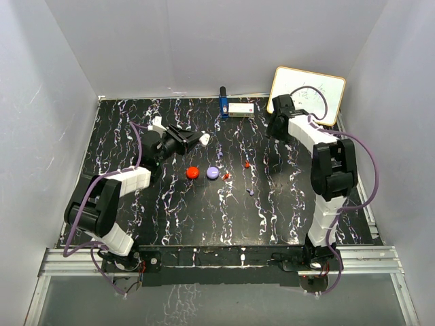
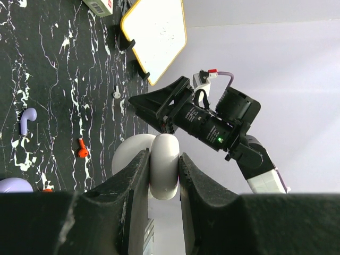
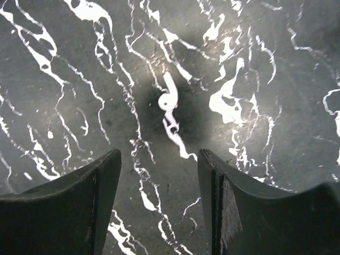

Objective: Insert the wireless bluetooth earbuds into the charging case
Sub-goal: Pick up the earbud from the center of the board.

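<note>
My left gripper (image 2: 163, 158) is shut on the white charging case (image 2: 163, 172), which it holds off the table; a white rounded part, apparently the lid (image 2: 127, 153), shows behind the left finger. From above, the case (image 1: 203, 138) is at the left-centre. A white earbud (image 3: 169, 98) lies on the black marbled table between and beyond the fingers of my open right gripper (image 3: 159, 175), near the whiteboard (image 1: 307, 94). A red earbud (image 1: 247, 164), a smaller red piece (image 1: 226, 175) and a purple earbud (image 1: 251, 192) lie mid-table.
A red puck (image 1: 192, 172) and a purple puck (image 1: 213, 172) sit near the centre. A white box (image 1: 241, 109) and a blue object (image 1: 223, 102) stand at the back edge. Grey walls enclose the table (image 1: 170, 217) on three sides.
</note>
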Action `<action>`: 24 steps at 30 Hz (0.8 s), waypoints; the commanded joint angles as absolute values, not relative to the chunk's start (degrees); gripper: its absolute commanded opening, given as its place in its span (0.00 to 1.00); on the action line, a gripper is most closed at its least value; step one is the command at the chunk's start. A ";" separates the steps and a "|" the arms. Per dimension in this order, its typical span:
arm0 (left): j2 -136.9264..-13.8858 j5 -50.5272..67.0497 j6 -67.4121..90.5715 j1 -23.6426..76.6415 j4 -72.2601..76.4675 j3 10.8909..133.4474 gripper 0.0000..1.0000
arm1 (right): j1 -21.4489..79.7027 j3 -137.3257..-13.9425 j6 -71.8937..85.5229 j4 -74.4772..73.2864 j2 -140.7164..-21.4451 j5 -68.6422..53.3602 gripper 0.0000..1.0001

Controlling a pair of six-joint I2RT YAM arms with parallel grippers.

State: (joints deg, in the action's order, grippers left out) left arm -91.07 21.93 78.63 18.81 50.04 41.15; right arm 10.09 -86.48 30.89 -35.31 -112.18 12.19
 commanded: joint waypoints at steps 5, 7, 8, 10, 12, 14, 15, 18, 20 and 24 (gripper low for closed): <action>-87.35 23.31 78.44 18.30 50.33 40.79 0.00 | 9.92 -93.89 24.14 -36.28 -116.79 21.00 0.57; -87.23 23.43 78.46 18.28 50.12 40.87 0.00 | 9.89 -95.02 23.65 -36.47 -118.05 20.33 0.56; -87.12 23.45 78.35 18.28 49.98 40.84 0.00 | 9.89 -95.42 23.31 -36.47 -118.58 20.09 0.56; -86.88 23.54 78.06 18.22 49.41 41.07 0.00 | 9.84 -96.05 22.85 -36.31 -119.44 19.45 0.55; -86.53 23.55 77.77 18.20 48.71 41.25 0.00 | 9.84 -96.69 22.22 -36.14 -120.27 18.77 0.54; -86.46 23.55 77.72 18.11 48.54 41.37 0.00 | 9.69 -96.98 21.89 -35.82 -120.76 17.81 0.53; -86.43 23.54 77.66 18.11 48.40 41.32 0.00 | 9.55 -97.07 21.85 -35.59 -121.03 17.18 0.52; -86.40 23.53 77.65 18.11 48.35 41.32 0.00 | 9.09 -97.20 21.88 -35.04 -121.46 15.62 0.50; -86.31 23.54 77.64 18.11 48.27 41.38 0.00 | 8.92 -97.21 21.85 -34.74 -121.81 15.05 0.49; -86.36 23.55 77.48 18.03 47.91 41.70 0.00 | 8.40 -97.20 21.97 -34.24 -122.39 14.02 0.46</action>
State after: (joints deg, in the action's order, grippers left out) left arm -89.32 22.31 78.00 18.44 48.23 41.10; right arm 9.10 -94.39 22.37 -36.49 -122.28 14.94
